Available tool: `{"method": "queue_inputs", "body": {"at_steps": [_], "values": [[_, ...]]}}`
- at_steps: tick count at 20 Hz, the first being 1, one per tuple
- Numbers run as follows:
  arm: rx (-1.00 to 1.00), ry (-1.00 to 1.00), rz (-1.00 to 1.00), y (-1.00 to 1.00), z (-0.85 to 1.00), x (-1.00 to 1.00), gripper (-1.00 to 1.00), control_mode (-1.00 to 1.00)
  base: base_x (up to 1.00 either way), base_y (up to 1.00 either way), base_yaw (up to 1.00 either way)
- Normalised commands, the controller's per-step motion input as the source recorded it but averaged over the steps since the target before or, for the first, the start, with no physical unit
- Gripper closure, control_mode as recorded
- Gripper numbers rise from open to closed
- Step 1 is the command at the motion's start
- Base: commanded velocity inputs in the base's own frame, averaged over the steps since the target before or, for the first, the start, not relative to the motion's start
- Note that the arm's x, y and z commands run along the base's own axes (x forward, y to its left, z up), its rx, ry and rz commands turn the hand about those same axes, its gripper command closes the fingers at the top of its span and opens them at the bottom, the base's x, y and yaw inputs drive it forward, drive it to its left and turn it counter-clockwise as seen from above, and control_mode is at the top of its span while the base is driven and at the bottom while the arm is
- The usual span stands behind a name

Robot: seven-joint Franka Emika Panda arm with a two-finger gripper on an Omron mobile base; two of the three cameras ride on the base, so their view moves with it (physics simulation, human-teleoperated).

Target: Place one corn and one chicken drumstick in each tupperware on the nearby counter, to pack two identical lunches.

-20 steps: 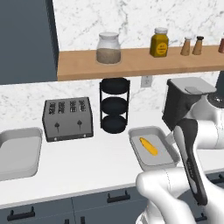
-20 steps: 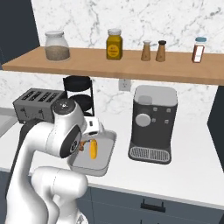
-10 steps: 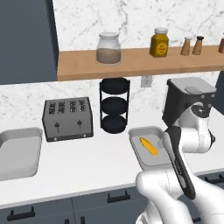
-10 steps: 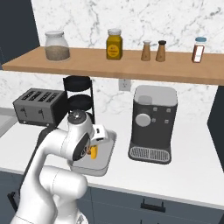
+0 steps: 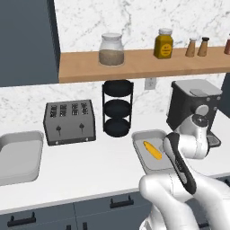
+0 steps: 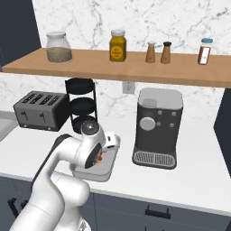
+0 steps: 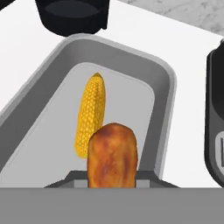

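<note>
- While the drumstick (image 7: 112,155) hangs just above the right tupperware (image 7: 164,87), it is not yet put down; in the hand view it fills the near bottom, orange-brown, with the tray floor behind it.
- A bare yellow corn (image 7: 91,113) already lies flat in this tray (image 5: 141,137), along its length, so I judge that this lunch is half packed and needs only the chicken.
- The second tupperware (image 5: 20,157) sits at the far left of the counter (image 5: 90,173), well apart from the first one, and as far as the left base view shows there is nothing in it.
- So what is left, in my judgement: release this drumstick beside the corn, then bring one corn and one drumstick to the left tray. Where those other pieces are, I cannot tell.
- The gripper (image 7: 112,177) is closed around the drumstick; its fingertips are hidden behind the meat, so how they stand I cannot see exactly.
- Around the right tray: the black round rack (image 5: 117,110) stands just behind it to the left, the toaster (image 5: 69,122) further left, and the coffee machine (image 6: 156,128) close on the right.
</note>
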Motion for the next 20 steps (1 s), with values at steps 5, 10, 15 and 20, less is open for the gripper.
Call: {"method": "queue_inputs", "body": {"at_steps": [5, 10, 15, 20], "values": [[0.0, 0.0, 0.0, -0.04, -0.4, 0.52, 1.0, -1.0, 0.0, 0.0, 0.0], [0.0, 0.0, 0.0, 0.04, -0.58, 0.35, 1.0, -1.0, 0.0, 0.0, 0.0], [0.0, 0.0, 0.0, 0.15, -0.55, 0.2, 1.0, -1.0, 0.0, 0.0, 0.0], [0.0, 0.0, 0.0, 0.22, -0.11, 0.05, -1.0, -1.0, 0.0, 0.0, 0.0]]}}
